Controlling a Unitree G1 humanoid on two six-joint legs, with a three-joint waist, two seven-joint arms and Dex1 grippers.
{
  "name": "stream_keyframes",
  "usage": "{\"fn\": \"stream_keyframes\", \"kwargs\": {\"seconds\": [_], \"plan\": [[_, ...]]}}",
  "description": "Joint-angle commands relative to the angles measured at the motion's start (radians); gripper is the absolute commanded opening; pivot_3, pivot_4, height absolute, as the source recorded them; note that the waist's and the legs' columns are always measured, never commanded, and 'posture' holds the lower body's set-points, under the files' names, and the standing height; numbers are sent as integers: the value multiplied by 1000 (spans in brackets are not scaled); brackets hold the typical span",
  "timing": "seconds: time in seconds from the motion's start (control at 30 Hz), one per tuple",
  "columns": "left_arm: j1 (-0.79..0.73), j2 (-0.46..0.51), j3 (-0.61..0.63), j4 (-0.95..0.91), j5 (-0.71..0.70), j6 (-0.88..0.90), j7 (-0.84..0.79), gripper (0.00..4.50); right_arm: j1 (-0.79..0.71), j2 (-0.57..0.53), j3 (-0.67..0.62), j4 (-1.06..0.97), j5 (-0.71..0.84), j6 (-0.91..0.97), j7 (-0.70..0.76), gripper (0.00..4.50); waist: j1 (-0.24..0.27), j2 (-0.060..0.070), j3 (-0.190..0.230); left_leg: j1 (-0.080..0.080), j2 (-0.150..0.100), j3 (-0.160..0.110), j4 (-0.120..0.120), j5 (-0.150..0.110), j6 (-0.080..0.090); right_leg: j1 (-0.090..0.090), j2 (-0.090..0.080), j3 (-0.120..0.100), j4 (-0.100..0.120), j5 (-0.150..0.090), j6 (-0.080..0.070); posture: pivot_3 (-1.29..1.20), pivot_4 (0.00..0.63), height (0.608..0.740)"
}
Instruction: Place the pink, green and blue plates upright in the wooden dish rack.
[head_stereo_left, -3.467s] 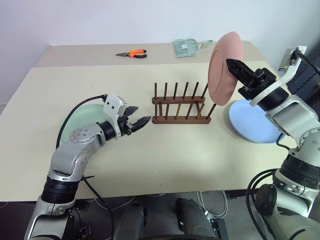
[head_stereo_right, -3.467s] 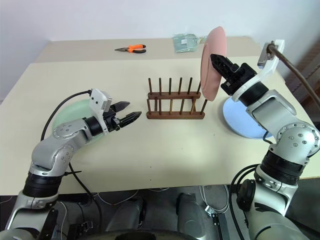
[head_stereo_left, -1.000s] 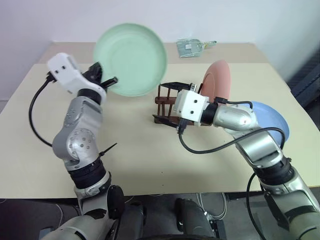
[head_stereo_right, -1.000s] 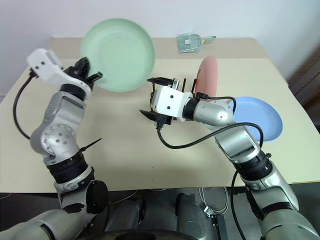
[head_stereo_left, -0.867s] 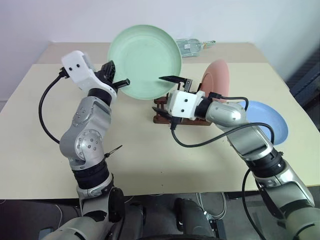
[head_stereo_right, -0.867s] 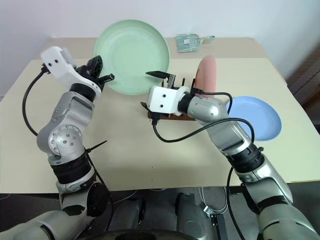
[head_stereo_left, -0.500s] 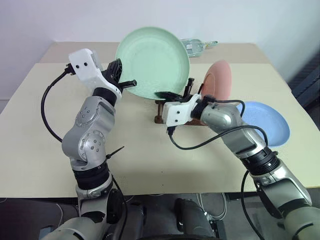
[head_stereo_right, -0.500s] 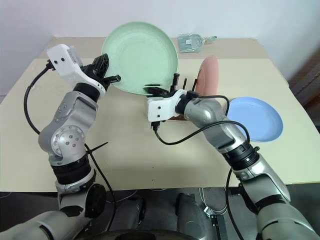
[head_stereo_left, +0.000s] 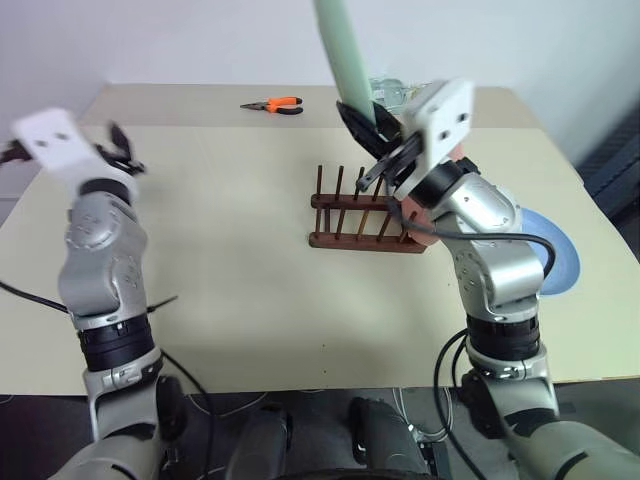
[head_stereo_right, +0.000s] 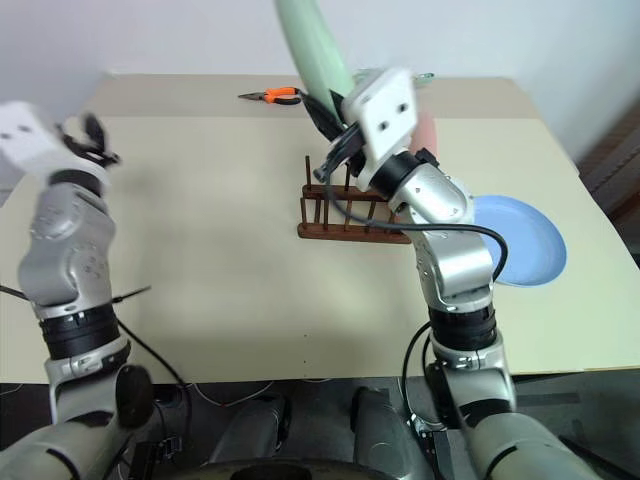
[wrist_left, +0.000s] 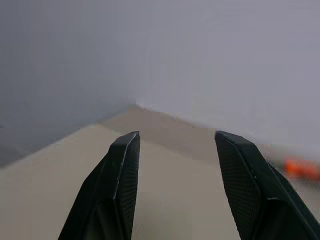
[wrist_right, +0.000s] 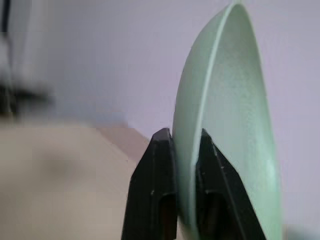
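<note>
The green plate (head_stereo_left: 345, 55) is pinched edge-on by the right gripper (wrist_right: 186, 150) at top centre, above the rack (head_stereo_left: 365, 215), ready for slotting. The left gripper (wrist_left: 175, 145) is held apart, empty, at far left.

The right end effector (wrist_right: 184, 150) clamps the green plate (wrist_right: 235, 125) by its rim — edge-on, upright.

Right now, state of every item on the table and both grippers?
green plate: held on edge, above the rack
right gripper: shut on the green plate's rim
left gripper: open, empty
pink plate: upright, at the rack's end
blue plate: flat on table
wooden dish rack: near slots free
</note>
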Motion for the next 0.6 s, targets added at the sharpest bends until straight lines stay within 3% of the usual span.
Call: {"fn": "stream_keyframes", "kwargs": {"seconds": [0.03, 0.27, 0.6], "plan": [[66, -32, -90, -8, -1, -10, -100, 2404, 11, 77, -140, -124, 233, 236, -155, 0, -1, 0, 0, 0, 0, 0, 0, 0, 0, 0, 0, 0, 0, 0, -1, 0, 150, 740], [162, -80, -173, -39, 14, -95, -209, 2404, 52, 156, -199, -215, 396, 397, -360, 0, -22, 4, 0, 1, 3, 1, -4, 0, 0, -4, 2, 0, 1, 0, -4, 0, 150, 740], [218, -86, -234, -94, -11, -135, -353, 2404, 61, 124, -205, -171, 433, 411, -447, 0, -27, 4, 0, 1, 3, 1, -4, 1, 0, -4, 2, 0, 1, 0, -3, 0, 150, 740]]}}
